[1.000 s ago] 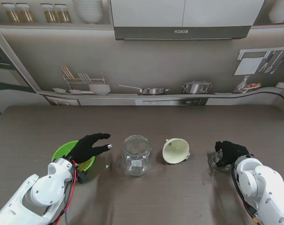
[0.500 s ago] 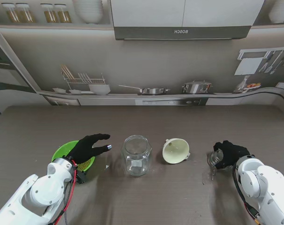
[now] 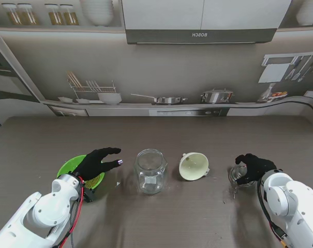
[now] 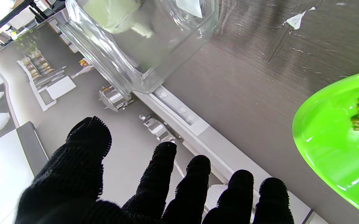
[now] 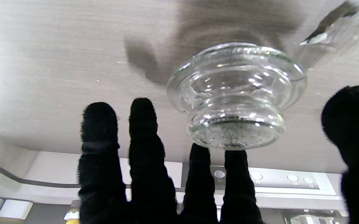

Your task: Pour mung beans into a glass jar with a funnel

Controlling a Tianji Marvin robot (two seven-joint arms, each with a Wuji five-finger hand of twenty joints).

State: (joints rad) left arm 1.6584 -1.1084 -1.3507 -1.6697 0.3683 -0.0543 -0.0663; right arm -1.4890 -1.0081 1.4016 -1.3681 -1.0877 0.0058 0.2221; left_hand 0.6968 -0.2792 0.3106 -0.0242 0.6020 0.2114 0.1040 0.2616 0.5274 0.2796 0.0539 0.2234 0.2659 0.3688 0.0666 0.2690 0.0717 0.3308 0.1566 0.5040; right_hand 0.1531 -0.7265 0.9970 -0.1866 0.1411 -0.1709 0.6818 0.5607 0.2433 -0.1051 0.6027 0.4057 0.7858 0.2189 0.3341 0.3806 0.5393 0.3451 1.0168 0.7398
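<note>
Right robot hand (image 3: 253,168) has set the glass lid (image 3: 239,176) back flat on the bench (image 3: 197,217) after tilting it 0.5 s ago, fingers (image 5: 148,137) loose around it, grip unclear; left robot hand (image 3: 97,163) stays spread over the green bowl (image 3: 68,166), glass jar (image 3: 149,170) uncapped just beyond its fingertips, funnel (image 3: 193,165) untouched.

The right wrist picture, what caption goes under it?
Right hand open, fingers spread by a glass lid on the table.
</note>
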